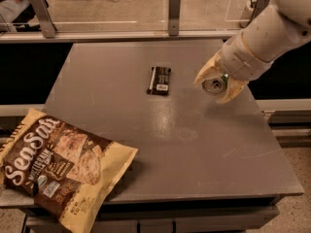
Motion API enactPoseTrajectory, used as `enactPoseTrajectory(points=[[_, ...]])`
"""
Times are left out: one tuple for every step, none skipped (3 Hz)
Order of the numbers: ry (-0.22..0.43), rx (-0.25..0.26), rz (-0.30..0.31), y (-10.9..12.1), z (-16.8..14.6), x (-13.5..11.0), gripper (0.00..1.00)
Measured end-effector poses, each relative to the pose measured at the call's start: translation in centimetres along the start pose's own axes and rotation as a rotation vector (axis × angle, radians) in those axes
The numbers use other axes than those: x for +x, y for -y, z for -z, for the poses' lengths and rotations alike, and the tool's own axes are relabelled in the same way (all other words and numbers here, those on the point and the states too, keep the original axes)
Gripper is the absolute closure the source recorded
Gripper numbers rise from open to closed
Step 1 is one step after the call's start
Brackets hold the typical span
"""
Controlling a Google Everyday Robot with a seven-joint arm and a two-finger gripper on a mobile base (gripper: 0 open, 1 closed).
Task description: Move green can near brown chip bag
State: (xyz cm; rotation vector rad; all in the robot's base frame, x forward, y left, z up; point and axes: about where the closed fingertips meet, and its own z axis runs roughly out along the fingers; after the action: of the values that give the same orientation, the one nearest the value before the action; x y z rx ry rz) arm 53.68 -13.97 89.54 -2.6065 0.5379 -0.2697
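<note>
Gripper (216,85): right side of the table, tilted, hanging off the white arm (265,38) that comes in from upper right. Cream fingers (204,73) closed round the green can (214,85), one each side; only the can's silver end shows betw. them.

Green can: in the grip, end-on to the cam. Seems lifted off the top rather than standing on it, but can't say for sure from this angle.

Brown chip bag (58,166): lying flat at the near-left corner, part hanging over the table edge. Well apart from the can, most of the tabletop betw. them.

Snack bar (160,79): dark, flat, lies mid-table just left of the gripper, not touching it.

Step in hand: judged as the carry phase. Can grasped, transport to the bag not yet done.

Next move: prob. swing left and toward the near edge, keep the can above or in front of the snack bar, set it down on bare table (194,140) just beside the bag's right edge, then let go.

Containers: can is the only one in play, contents not visible. Bag looks sealed and puffy, nothing spilled.

Backdrop: rail w/ metal posts (174,11) behind the table.
</note>
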Motion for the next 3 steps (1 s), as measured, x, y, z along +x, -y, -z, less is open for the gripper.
enactPoseTrajectory(points=[[-0.045, 0.068, 0.007, 1.7, 1.8, -1.5, 1.0], [-0.044, 0.075, 0.002, 2.0, 1.7, -1.6, 1.0], [0.032, 0.081, -0.035, 3.0, 0.5, -2.5, 1.0]])
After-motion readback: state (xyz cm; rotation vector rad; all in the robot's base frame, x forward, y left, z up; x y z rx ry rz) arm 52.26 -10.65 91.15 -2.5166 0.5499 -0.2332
